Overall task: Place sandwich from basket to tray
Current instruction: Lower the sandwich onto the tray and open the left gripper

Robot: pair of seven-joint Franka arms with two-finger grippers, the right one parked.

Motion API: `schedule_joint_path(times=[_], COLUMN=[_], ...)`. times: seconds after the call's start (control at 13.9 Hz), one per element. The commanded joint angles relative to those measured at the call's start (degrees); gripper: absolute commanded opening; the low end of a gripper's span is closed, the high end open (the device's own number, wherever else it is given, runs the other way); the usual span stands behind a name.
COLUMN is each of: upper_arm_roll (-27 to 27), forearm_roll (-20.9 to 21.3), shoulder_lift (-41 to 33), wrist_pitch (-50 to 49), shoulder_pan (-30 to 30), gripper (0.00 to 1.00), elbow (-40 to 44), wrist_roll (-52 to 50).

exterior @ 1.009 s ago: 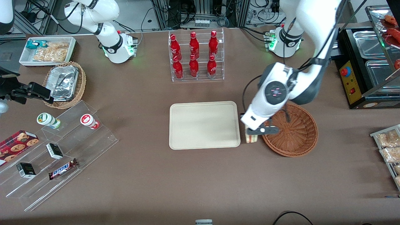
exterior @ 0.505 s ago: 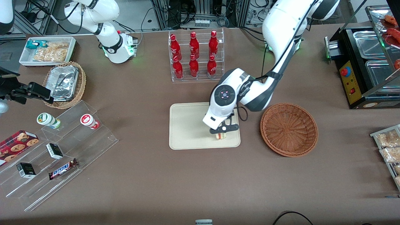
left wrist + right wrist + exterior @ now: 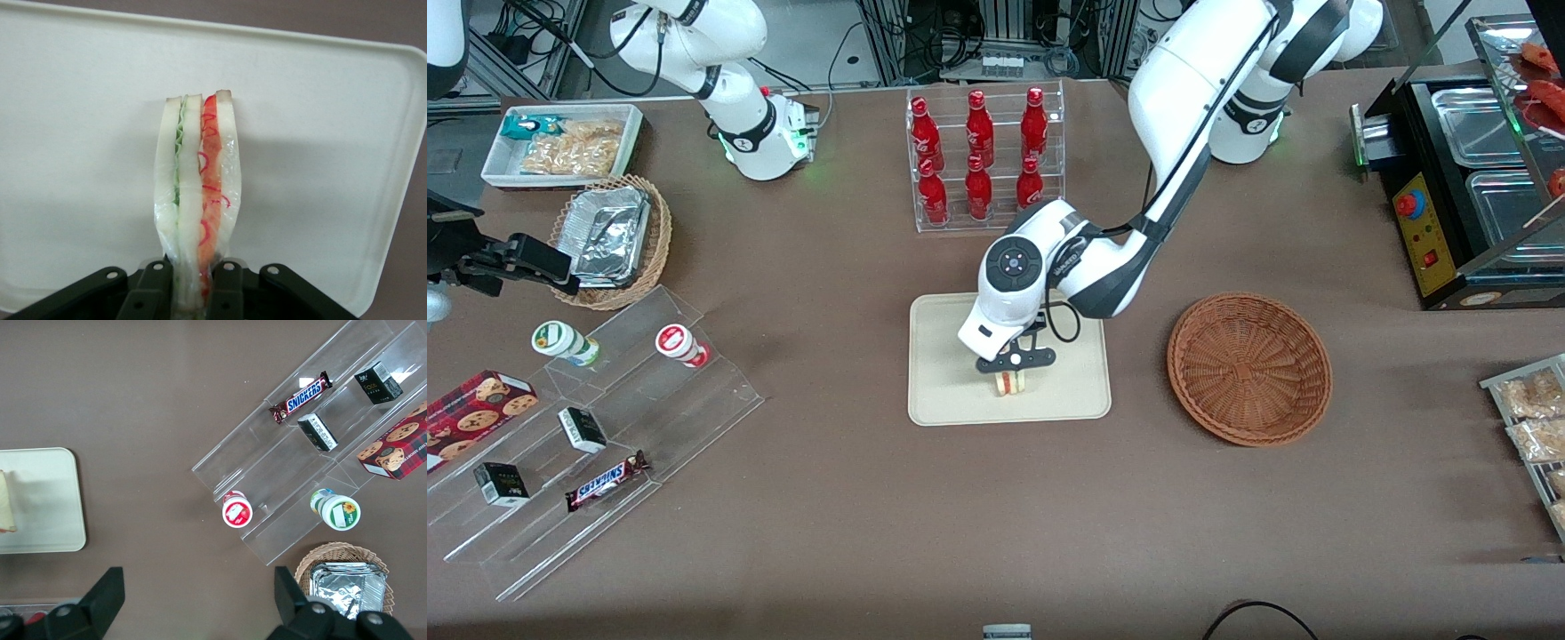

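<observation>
Over the flat cream rectangular tray [image 3: 951,391], my black two-finger gripper [image 3: 1013,363] pinches the pale triangular bread sandwich [image 3: 197,200] upright; at centre-right of the front view, the round reddish-brown wicker basket [image 3: 1249,369] sits beside the tray.

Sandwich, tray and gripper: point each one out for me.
sandwich [image 3: 197,193], left wrist view, on its striped cut edge.
tray [image 3: 943,356], front view, on a bare part of its floor.
gripper [image 3: 1012,372], front view, between its fingertips, shut on the sandwich above the tray.
</observation>
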Motion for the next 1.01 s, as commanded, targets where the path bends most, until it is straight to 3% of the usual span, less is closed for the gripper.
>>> schedule_joint_path(times=[0.0, 0.22, 0.5, 0.58, 0.65, 0.94], upper_arm_roll=[0.76, 0.85, 0.94, 0.94, 0.94, 1.02], forearm_roll=[0.86, 2.7, 3.67, 3.67, 3.59, 3.58], shoulder_lift=[0.44, 0.53, 0.53, 0.44, 0.35, -3.32], wrist_pitch=[1.59, 3.61, 3.97, 3.97, 3.88, 1.26], shoulder_pan=[-1.61, -1.78, -1.78, -1.69, -1.69, -1.52], gripper=[0.0, 0.01, 0.2, 0.48, 0.96, 1.0], elbow=[0.42, -0.99, -1.34, -1.0, -0.99, -0.73], wrist_roll=[-0.67, -0.76, 0.11, -0.06, -0.06, -0.67])
